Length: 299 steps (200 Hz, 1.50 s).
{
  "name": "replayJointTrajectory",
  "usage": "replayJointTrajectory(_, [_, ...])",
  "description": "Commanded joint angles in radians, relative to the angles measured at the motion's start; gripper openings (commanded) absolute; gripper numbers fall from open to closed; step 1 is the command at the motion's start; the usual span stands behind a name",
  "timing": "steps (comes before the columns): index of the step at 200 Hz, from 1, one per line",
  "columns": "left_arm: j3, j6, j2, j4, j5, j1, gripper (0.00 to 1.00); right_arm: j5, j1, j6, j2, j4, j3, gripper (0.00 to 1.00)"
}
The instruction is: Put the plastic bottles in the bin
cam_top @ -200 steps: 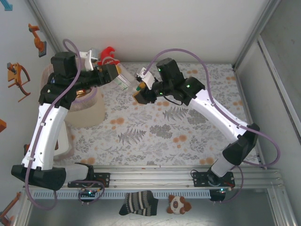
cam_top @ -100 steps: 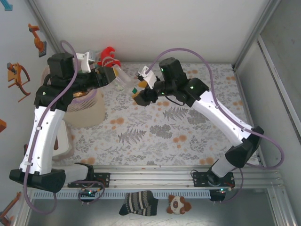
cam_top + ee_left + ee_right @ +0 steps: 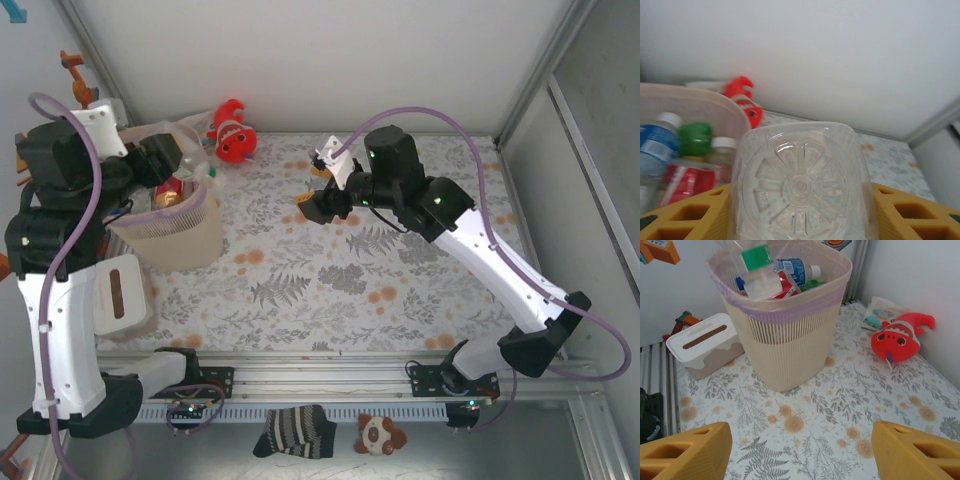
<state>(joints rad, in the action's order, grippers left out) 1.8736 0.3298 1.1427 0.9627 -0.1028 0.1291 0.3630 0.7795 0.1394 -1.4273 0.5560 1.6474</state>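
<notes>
Floral tabletop (image 3: 330, 290), one bin (image 3: 785, 350) — left pincer (image 3: 799, 215) grips one bottle (image 3: 800, 170), right pincer (image 3: 802, 452) gapes.

Plain white walls (image 3: 330, 60) in soft, even light — fern-and-flower patterned tabletop (image 3: 330, 290) — aluminium corner post (image 3: 538, 75)

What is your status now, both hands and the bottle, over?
Left hand shut on clear bottle, at the bin rim. Right hand open, empty. Red plush toy beside bin, not blocking.
</notes>
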Motion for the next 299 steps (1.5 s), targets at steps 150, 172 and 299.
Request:
replayJointTrajectory(150, [0.272,-0.224,0.297,0.306,0.375,-0.110,0.40,-0.038,0.001,0.031,0.018,0.036,0.001,0.73])
replayJointTrajectory(172, [0.252,-0.218,0.315,0.341,0.345,-0.121,0.40,-0.038,0.000,0.031,0.018,0.037,-0.001,0.73])
replayJointTrajectory(299, [-0.266,-0.195,0.229,0.158,0.211,-0.184,0.40,-0.039,0.001,0.029,0.019,0.034,-0.013,0.73])
